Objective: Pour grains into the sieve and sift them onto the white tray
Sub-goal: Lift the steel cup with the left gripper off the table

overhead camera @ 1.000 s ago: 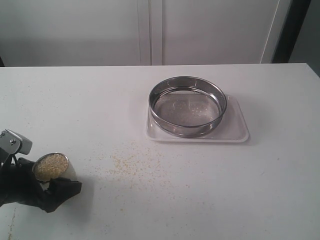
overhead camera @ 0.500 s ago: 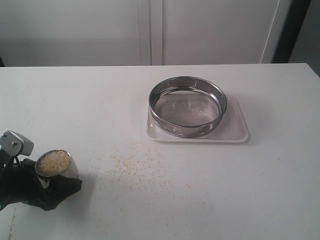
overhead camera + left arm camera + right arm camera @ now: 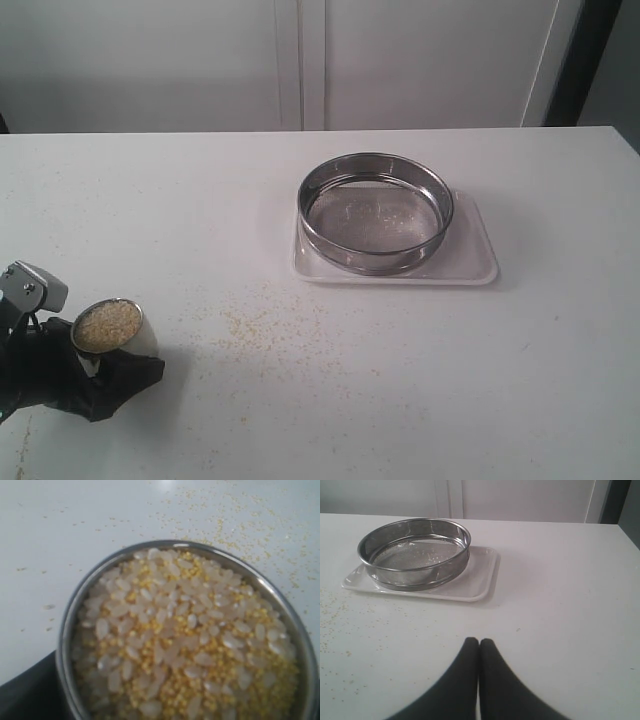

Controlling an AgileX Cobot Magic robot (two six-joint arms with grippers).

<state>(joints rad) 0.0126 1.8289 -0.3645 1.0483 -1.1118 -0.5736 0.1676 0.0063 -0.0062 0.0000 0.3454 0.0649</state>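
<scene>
Hidden, left arm: the exterior view cuts it off at the frame edge, so only the black left gripper point(image 3: 100, 358) and a grey block point(image 3: 32, 285) on top of it show.
Hidden, right arm: it is outside the exterior view and shows only in its own wrist view.
Hidden, steel cup point(image 3: 175, 543): in the left wrist view it fills the frame and its near rim runs out of the picture.
Hidden, white tray point(image 3: 470, 262): its middle lies under the sieve, with only the border showing.
Hard to make out: a few pale specks on the mesh, too small to name.
Left gripper: clenched around the steel cup at the table's near left corner. 1 black finger point(image 3: 27, 695) lies against the cup wall and the other is out of that frame.
Right gripper point(image 3: 479, 642): closed, its 2 black fingers pressed together with nothing between them, low over the table point(image 3: 400, 400).
Grains point(image 3: 185, 635): they fill the cup almost to the rim, larger pale whitish kernels mixed with fine bright yellow ones.
Stray granules point(image 3: 265, 325): a thin yellow scatter on the table between the cup and the tray.
Sieve point(image 3: 375, 262): a wide, shallow steel ring with a fine mesh floor, upright on the white tray, well apart from the cup.
White tray, place: flat on the table, right of centre.
</scene>
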